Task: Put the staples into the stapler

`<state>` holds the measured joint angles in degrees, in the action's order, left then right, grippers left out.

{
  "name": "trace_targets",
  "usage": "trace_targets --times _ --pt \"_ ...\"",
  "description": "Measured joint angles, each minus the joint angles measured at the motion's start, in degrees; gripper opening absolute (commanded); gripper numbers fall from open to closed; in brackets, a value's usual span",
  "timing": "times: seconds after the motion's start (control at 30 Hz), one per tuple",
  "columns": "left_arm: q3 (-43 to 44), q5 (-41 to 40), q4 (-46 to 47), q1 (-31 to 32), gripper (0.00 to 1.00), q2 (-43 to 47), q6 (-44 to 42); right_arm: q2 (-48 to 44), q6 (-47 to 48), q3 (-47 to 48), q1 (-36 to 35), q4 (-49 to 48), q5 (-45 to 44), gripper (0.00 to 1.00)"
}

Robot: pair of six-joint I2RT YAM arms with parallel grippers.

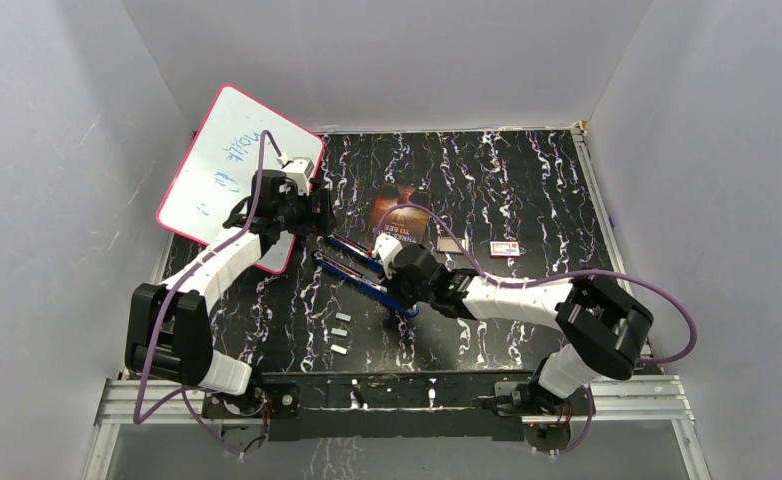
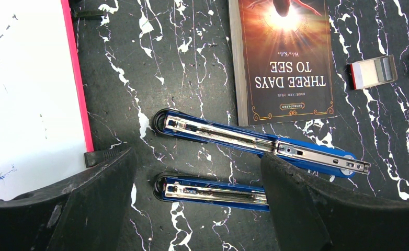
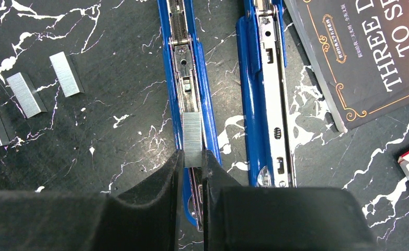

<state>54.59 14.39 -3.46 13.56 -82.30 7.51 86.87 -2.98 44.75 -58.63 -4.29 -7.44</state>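
Two blue staplers lie opened flat on the black marbled table, side by side. In the right wrist view my right gripper (image 3: 192,157) is shut on a grey strip of staples (image 3: 192,138), held in line over the near end of one stapler's magazine; the other stapler (image 3: 268,104) lies to its right. Three loose staple strips (image 3: 26,94) lie to the left, also seen as loose strips (image 1: 340,333) from above. My left gripper (image 2: 196,159) is open above the staplers' far ends (image 2: 213,191), holding nothing.
A book (image 1: 399,210) lies just behind the staplers. A pink-edged whiteboard (image 1: 232,165) leans at the back left. A small red-and-white box (image 1: 505,248) and its open tray (image 2: 372,72) sit to the book's right. White walls enclose the table.
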Motion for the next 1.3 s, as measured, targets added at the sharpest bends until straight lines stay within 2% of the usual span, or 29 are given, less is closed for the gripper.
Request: trace_targets --times 0.43,0.67,1.3 --pt "0.0 0.0 0.0 0.0 0.87 0.0 0.0 0.6 0.2 0.5 0.0 0.0 0.1 0.06" --pt "0.0 0.0 0.0 0.0 0.87 0.0 0.0 0.6 0.2 0.5 0.0 0.0 0.1 0.16" --pt "0.0 0.0 0.0 0.0 0.87 0.0 0.0 0.5 0.4 0.5 0.0 0.0 0.0 0.29"
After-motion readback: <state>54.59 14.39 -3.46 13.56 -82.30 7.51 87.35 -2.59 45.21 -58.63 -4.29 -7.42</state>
